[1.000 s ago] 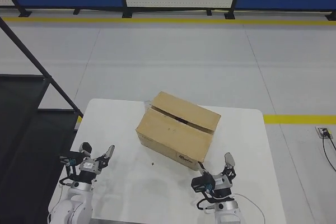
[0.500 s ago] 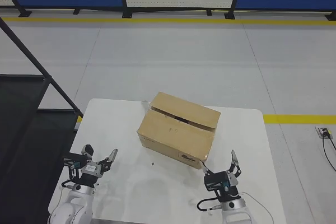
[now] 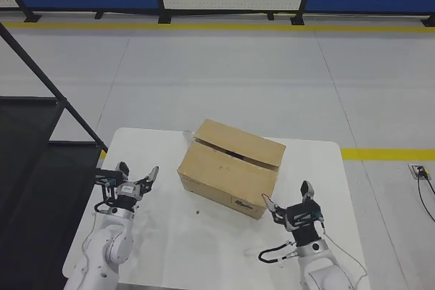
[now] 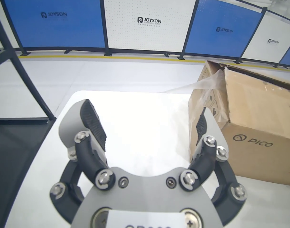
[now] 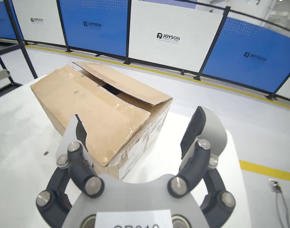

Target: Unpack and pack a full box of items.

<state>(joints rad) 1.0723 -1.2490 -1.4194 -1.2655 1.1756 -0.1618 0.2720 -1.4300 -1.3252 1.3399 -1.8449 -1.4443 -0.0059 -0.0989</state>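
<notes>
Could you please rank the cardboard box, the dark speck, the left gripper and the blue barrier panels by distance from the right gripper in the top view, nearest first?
From the right gripper:
1. cardboard box, its corner right beside the gripper.
2. dark speck, on the tabletop.
3. left gripper, across the table.
4. blue barrier panels, far across the floor.
</notes>
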